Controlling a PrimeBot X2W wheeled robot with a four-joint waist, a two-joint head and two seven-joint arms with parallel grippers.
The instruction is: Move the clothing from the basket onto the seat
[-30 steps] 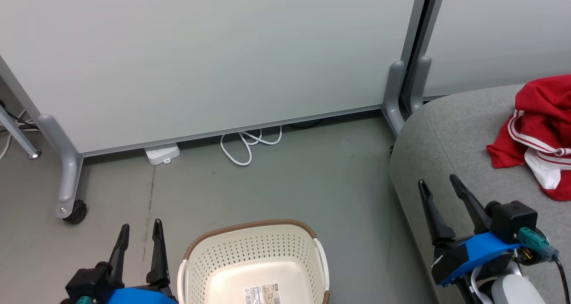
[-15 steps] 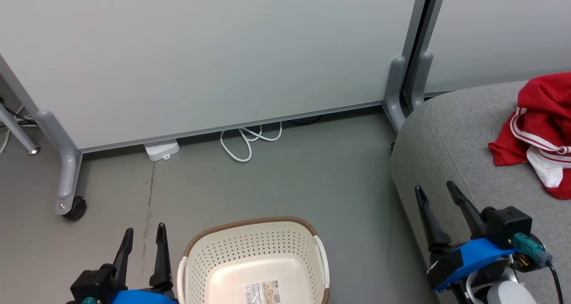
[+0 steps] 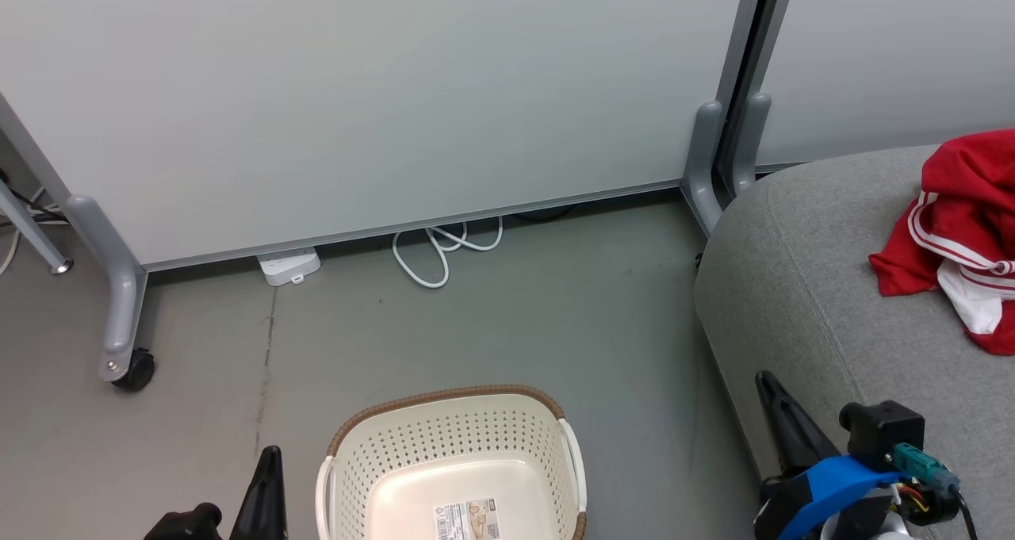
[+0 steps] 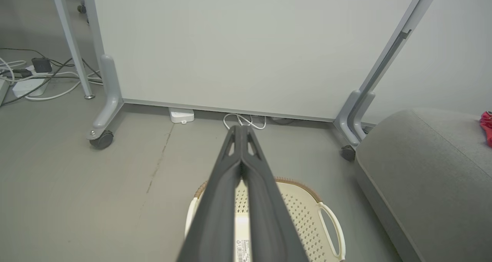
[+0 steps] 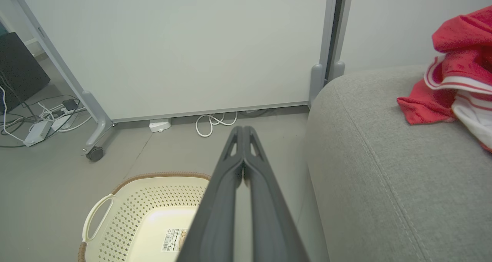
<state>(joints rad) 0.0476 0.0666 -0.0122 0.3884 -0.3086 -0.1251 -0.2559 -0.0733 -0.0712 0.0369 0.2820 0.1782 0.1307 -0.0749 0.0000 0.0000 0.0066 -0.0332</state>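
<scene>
The red clothing (image 3: 955, 231) with white stripes lies bunched on the grey seat (image 3: 801, 286) at the right; it also shows as clothing (image 5: 457, 73) on the seat (image 5: 384, 169) in the right wrist view. The cream basket (image 3: 452, 433) stands on the floor at the bottom centre, and of its inside I see only a label sticker on the basket's bottom. My left gripper (image 3: 270, 465) sits low beside the basket's left side, fingers pressed together, holding nothing (image 4: 241, 133). My right gripper (image 3: 773, 389) is shut and bare by the seat's front edge (image 5: 243, 133).
White partition panels on grey wheeled legs (image 3: 119, 310) stand behind the basket. A white power strip (image 3: 289, 266) and a looped white cable (image 3: 444, 250) lie at the panel's foot. More cables and adapters (image 4: 30, 77) lie to the far left. Bare grey floor surrounds the basket.
Both grippers have shut from open and dropped lower in the head view. The clothing and basket have not moved.
</scene>
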